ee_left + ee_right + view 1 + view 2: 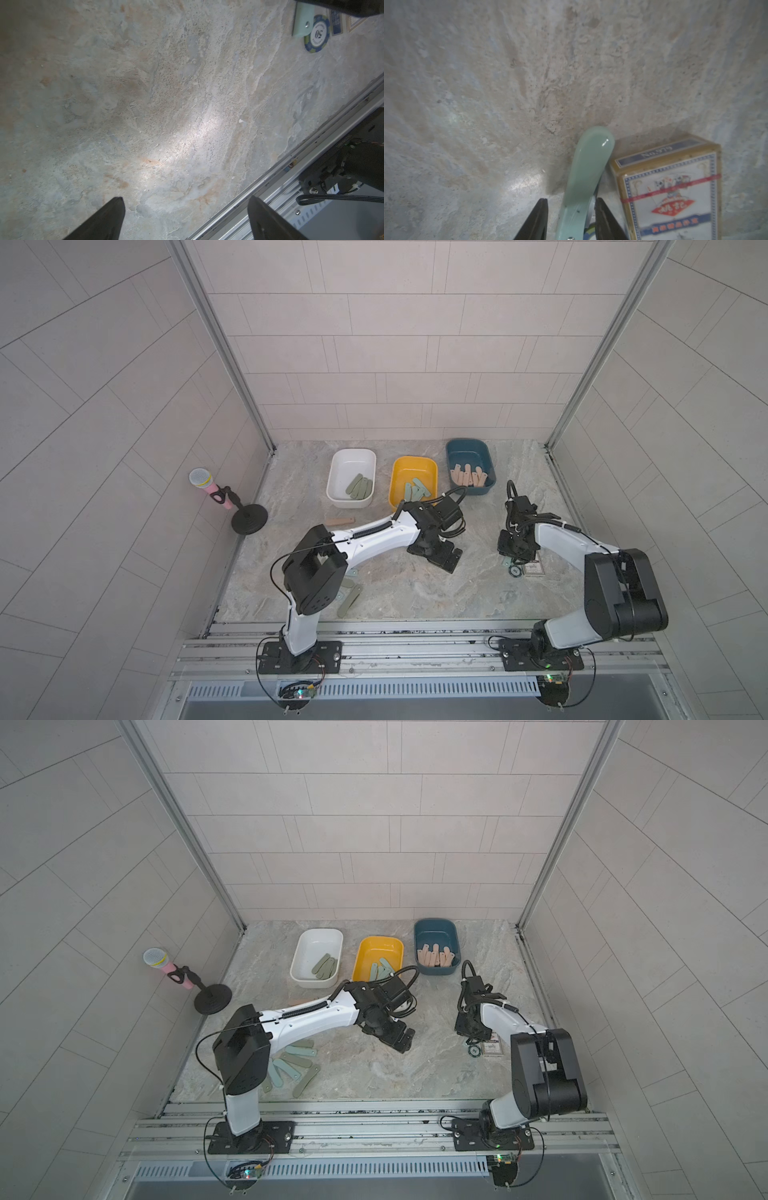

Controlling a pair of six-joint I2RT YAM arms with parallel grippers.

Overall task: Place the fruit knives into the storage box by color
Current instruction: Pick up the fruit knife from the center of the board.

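Top views both show the stone-patterned desk (415, 597), with my left arm (374, 537) and my right arm (557, 537) reaching over it from the front edge. Three storage boxes stand in a row along the far edge. The white box (351, 466) towards the left holds olive knives (358, 490). The yellow box (415, 472) in the middle holds teal knives (417, 491). The blue box (467, 454) towards the far right corner holds peach knives (468, 477).

A toy microphone (208, 485) on a black stand sits by the left edge. Loose knives (297, 1065), olive and teal, lie fanned out near the front left corner, partly under my left elbow. One peach knife (340, 521) lies alone in front of the white box.

My left claw (186, 198) hangs over bare desk near the middle, spread wide with nothing between its fingers.

My right claw (571, 199) is down at the desk near the right edge, partly spread and straddling a teal knife (587, 162). One finger is close against the knife, and a gap shows at the other, so I am not pinching it. This knife lies just beside a pack of cards (670, 187). In the left wrist view, its holed end rests on a poker chip (316, 34).
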